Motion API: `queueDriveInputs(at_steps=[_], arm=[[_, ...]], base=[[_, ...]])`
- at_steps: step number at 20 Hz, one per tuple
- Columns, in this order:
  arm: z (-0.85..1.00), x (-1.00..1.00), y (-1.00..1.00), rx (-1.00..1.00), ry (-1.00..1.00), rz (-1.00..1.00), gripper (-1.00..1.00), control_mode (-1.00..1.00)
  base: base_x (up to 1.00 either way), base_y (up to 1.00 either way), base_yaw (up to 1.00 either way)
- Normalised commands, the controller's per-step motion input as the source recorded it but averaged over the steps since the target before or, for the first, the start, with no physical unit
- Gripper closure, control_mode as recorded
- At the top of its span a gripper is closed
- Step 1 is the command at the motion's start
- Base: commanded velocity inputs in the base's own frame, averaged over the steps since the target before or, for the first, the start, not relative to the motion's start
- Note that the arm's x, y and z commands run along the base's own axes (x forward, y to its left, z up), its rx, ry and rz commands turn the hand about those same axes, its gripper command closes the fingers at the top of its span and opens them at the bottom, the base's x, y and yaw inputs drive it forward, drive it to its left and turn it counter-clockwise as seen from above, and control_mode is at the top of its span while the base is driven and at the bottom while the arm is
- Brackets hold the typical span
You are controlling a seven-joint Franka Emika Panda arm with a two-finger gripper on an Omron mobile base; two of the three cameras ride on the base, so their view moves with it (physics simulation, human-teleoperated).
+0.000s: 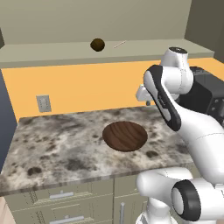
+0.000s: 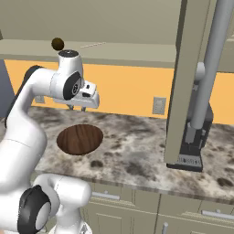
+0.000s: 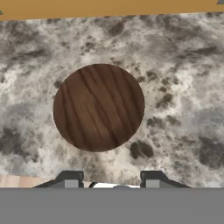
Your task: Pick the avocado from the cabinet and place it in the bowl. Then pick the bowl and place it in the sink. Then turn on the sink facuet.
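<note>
Currently we are listing the avocado (image 1: 97,44) as lying on the cabinet (image 1: 131,50) shelf floor, above the orange wall and well apart from our tool (image 3: 112,180). We are recording the bowl (image 1: 125,136) as sitting empty and upright on the marbled counter (image 1: 52,148), below the shelf. We are holding the tool over the counter near the bowl, its fingertips (image 3: 70,179) standing wide apart and gripping nothing. We are noting a wall outlet (image 1: 43,103) to the left.
</note>
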Motion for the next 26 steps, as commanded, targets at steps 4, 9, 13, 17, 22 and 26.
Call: queueDriveInputs(at_steps=[4,9,13,17,22,26], arm=[[0.03,-0.24,0.01,0.0,-0.06,0.0,-1.0,-1.0],[0.31,-0.81,0.08,0.0,-0.35,0.03,-1.0,-1.0],[0.84,-0.7,0.02,0.0,-0.37,0.03,-1.0,-1.0],[0.97,-0.38,0.22,-0.01,-0.3,0.0,-1.0,-1.0],[0.97,-0.04,0.46,-0.05,-0.12,-0.03,-1.0,-1.0],[0.83,0.04,0.23,-0.01,0.0,-0.08,-1.0,-1.0]], base=[[0.0,0.0,0.0],[0.0,0.0,0.0],[0.0,0.0,0.0],[0.0,0.0,0.0],[0.0,0.0,0.0],[0.0,0.0,0.0]])
